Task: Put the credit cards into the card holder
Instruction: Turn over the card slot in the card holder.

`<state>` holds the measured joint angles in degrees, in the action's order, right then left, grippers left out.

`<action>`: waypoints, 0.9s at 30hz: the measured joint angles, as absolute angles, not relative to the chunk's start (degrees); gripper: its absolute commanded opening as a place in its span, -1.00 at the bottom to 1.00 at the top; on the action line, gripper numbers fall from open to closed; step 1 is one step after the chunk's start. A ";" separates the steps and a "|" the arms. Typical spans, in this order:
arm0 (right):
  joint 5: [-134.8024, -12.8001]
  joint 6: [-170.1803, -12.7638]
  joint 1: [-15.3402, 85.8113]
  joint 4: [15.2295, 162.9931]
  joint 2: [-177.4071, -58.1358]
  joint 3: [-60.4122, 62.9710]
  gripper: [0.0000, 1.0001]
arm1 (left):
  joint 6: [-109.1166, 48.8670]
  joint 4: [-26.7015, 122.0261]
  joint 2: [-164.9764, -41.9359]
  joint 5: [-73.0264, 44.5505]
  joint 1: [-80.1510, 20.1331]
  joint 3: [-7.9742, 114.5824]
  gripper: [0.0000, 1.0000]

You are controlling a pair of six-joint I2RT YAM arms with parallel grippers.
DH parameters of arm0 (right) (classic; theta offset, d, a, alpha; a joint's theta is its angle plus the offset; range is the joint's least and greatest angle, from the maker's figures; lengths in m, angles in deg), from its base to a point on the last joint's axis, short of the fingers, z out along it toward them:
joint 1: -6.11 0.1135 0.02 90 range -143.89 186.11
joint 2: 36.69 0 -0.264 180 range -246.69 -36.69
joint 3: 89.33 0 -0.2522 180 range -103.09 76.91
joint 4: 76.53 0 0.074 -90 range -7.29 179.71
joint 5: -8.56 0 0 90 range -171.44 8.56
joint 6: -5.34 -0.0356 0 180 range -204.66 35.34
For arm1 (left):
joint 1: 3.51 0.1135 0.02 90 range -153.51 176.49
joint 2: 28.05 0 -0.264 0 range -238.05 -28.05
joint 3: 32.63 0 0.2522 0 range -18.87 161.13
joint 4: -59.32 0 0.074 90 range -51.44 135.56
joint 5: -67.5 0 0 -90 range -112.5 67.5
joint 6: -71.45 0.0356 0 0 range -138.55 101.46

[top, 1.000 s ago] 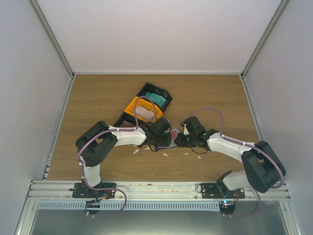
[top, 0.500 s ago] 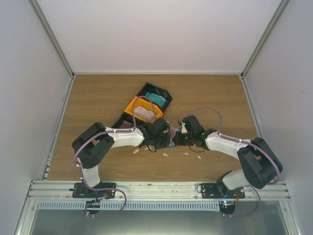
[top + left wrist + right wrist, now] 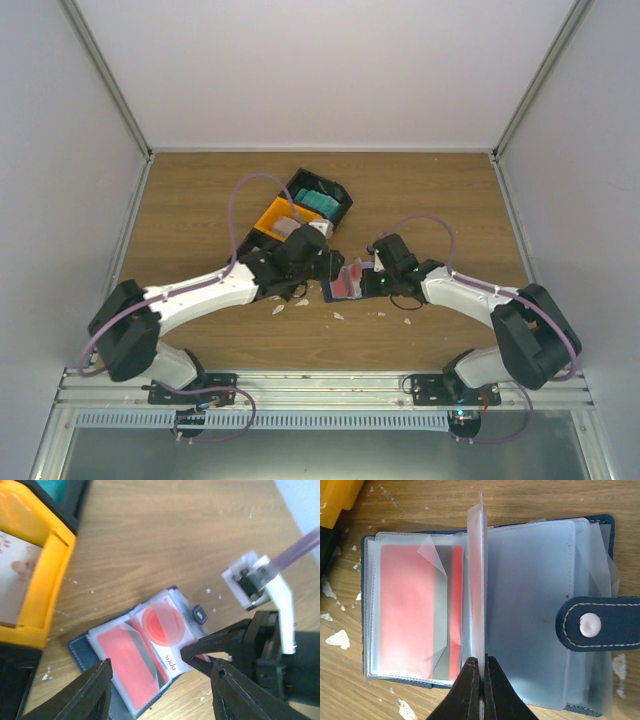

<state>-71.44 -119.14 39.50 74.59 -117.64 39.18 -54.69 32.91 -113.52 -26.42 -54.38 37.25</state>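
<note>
Two right fingers (image 3: 470,690) pinching a clear sleeve (image 3: 481,580) of the open card holder (image 3: 592,626); left fingers (image 3: 90,692) spread, holding nothing

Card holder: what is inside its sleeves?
A red card and a white card with a red disc show in sleeves; the sleeve by the snap tab looks empty. Lower sleeves are covered.

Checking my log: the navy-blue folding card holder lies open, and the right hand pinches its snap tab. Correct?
No: the right hand pinches an upright clear plastic sleeve of the navy-blue folding card holder, not its snap tab; see the right wrist view.
</note>
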 measured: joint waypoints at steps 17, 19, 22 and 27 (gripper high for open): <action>-78.13 -117.02 42.97 64.12 -120.83 32.55 -0.49 | -51.95 27.69 -92.58 -33.46 -48.96 31.92 0.81; -78.02 -116.89 43.58 63.64 -121.18 31.94 -0.43 | -51.98 27.23 -91.38 -33.22 -48.09 31.22 0.82; -77.28 -116.54 44.09 63.62 -121.18 30.83 -0.40 | -51.98 26.60 -89.72 -32.67 -46.84 30.19 0.82; -73.02 -115.97 44.26 65.17 -121.16 30.26 -0.26 | -51.98 26.36 -88.43 -31.41 -45.03 29.25 0.83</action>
<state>-73.02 -115.97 44.26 65.17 -121.16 30.26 -51.98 26.36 -88.43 -31.41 -45.03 29.25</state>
